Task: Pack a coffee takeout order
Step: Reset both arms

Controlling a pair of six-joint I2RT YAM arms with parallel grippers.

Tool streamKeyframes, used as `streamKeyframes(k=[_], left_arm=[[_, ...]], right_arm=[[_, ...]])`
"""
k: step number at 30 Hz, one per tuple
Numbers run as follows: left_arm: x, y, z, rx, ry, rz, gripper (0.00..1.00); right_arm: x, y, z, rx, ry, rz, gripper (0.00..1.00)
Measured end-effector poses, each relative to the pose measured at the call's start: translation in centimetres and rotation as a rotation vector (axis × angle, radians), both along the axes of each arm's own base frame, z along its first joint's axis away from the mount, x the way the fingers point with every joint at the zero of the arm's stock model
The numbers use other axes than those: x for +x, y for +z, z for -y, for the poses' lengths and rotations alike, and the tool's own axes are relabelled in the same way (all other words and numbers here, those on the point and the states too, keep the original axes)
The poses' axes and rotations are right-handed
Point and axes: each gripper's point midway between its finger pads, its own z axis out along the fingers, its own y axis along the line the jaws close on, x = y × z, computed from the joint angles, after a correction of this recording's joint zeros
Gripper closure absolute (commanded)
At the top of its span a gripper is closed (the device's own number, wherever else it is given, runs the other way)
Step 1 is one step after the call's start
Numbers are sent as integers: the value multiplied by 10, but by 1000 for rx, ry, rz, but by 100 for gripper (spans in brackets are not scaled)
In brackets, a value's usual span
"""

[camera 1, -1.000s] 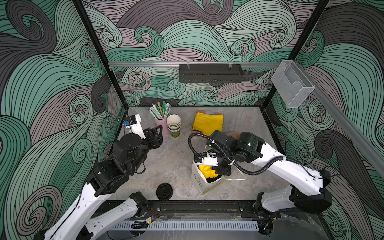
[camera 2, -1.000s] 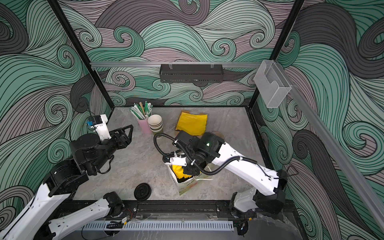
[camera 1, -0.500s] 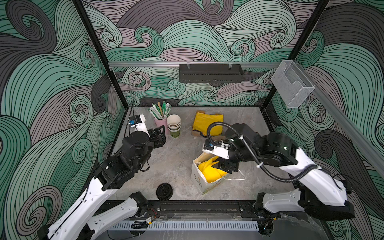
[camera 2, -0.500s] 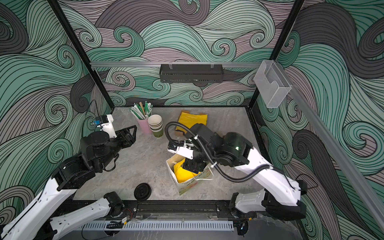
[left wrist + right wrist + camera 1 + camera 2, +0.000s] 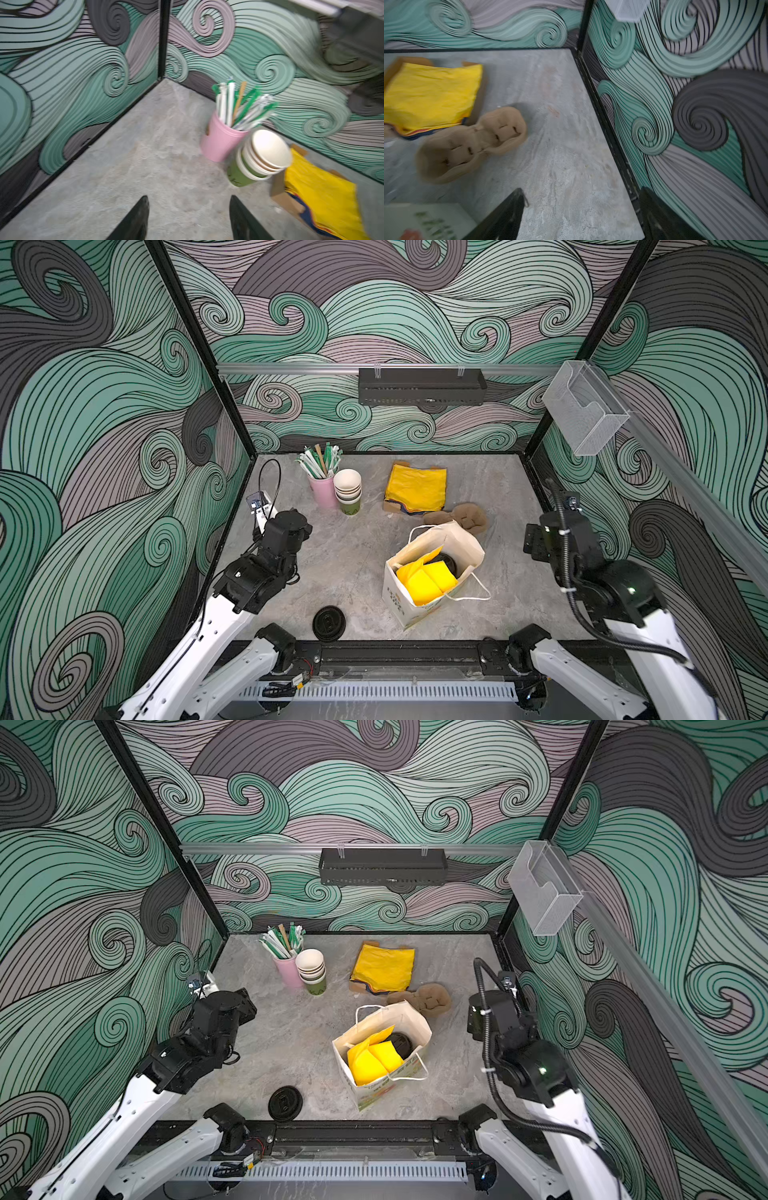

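A white paper bag stands open at the front middle in both top views. Inside it lie folded yellow napkins beside a black lid; what is under that lid is hidden. A stack of olive-green cups stands at the back, and a flat pile of yellow napkins lies to its right. A loose black lid rests near the front edge. My left gripper is open and empty, pointing at the cups. Over the right edge, my right gripper hangs open and empty.
A pink cup of wrapped straws touches the cup stack. A brown pulp cup carrier lies just behind the bag, also in the right wrist view. Patterned walls close in three sides. A black shelf hangs on the back wall.
My right gripper opened, left the yellow napkin in the bag and drew back to the right edge. The left arm shifted lower and toward the front left.
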Motion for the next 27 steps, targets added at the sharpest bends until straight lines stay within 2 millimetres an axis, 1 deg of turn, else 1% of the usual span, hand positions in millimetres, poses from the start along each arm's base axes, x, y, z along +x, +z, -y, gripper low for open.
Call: streamKeyframes(k=[1, 2, 4, 6, 7, 8, 10, 11, 12, 15, 18, 20, 23, 25, 26, 27], left_arm=[[2, -11, -10, 26, 35, -28, 35], [6, -20, -15, 48, 55, -49, 33], [14, -43, -25, 106, 84, -99, 31], [21, -66, -29, 166, 85, -149, 28], [24, -79, -31, 193, 86, -168, 24], [26, -90, -33, 222, 79, -191, 20], [28, -112, -36, 268, 72, -232, 10], [28, -120, -38, 288, 72, -249, 2], [28, -128, -40, 310, 75, -270, 2], [31, -139, -45, 343, 86, -289, 1], [36, -144, -48, 354, 89, -256, 1], [37, -152, -49, 340, 76, -226, 1], [40, -164, -53, 319, 49, -206, 1], [48, -166, -51, 308, 22, -181, 1], [53, -165, -50, 306, 5, -165, 1], [59, -164, -47, 303, -14, -147, 1]], right_arm=[[7, -22, 9, 8, -57, -28, 7], [13, -40, 15, 18, -88, -46, 7], [26, -88, 21, 46, -108, -77, 7], [35, -128, 20, 69, -76, -86, 5], [40, -145, 17, 83, -47, -83, 5], [45, -160, 14, 97, -16, -80, 4], [57, -182, 5, 122, 45, -72, 3], [64, -188, 1, 132, 71, -58, 3], [73, -193, -3, 141, 98, -39, 3], [98, -203, -14, 162, 167, 41, 2], [115, -212, -20, 165, 218, 113, 1], [130, -213, -23, 167, 248, 151, 1], [154, -217, -21, 184, 274, 215, 1], [160, -225, -21, 192, 282, 208, 1], [162, -226, -21, 193, 285, 208, 1], [165, -221, -22, 189, 293, 231, 1]])
